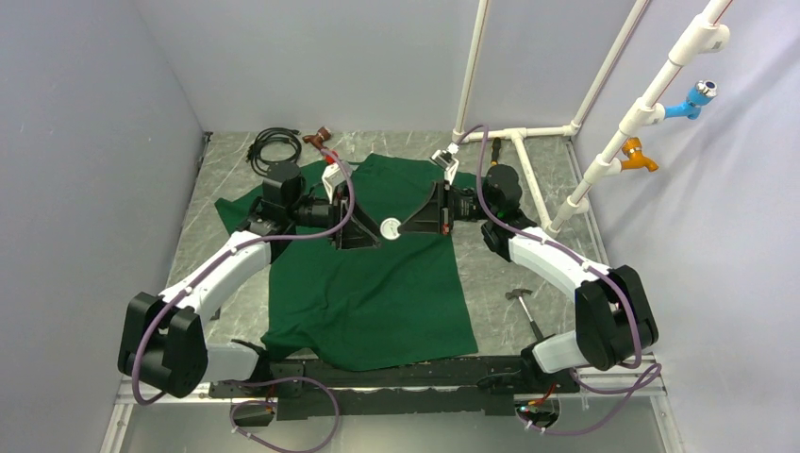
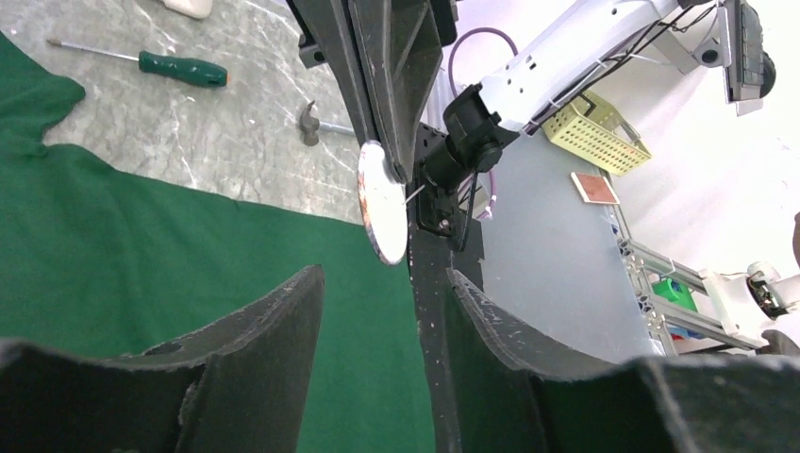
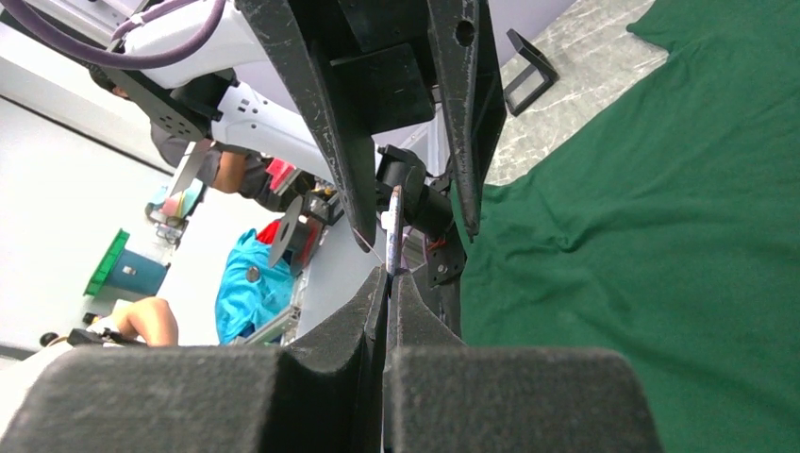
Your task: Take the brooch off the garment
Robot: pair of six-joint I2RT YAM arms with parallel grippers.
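What worries me is the hold. The right claw (image 3: 388, 279) is clamped tight on the brooch (image 2: 382, 202), but it seems to have only the rim or the thin pin at the back. Most of the disc sticks out past the tips. A hold that slim could let the brooch swivel or slide out, and it would drop onto the garment (image 1: 377, 293), where something so small is easily lost in a fold.

The other hazard is the left claw (image 1: 364, 233). Its jaws stand apart with nothing between them, and they are very near the disc. A sideways drift from either arm could knock the brooch loose. A thin wire shows beside the disc in the right wrist view. If that is the pin standing open, it could catch the cloth should the claw dip.

The brooch hangs in the air over the upper middle of the garment. It looks clear of the cloth, though I can't be sure the pin is fully free. Seen from overhead, the right claw is at its 3 o'clock, touching it. The left claw is at its 9 o'clock, just beside it and not touching. Bare table (image 1: 486, 302) lies towards 4 o'clock, past the shirt's edge.
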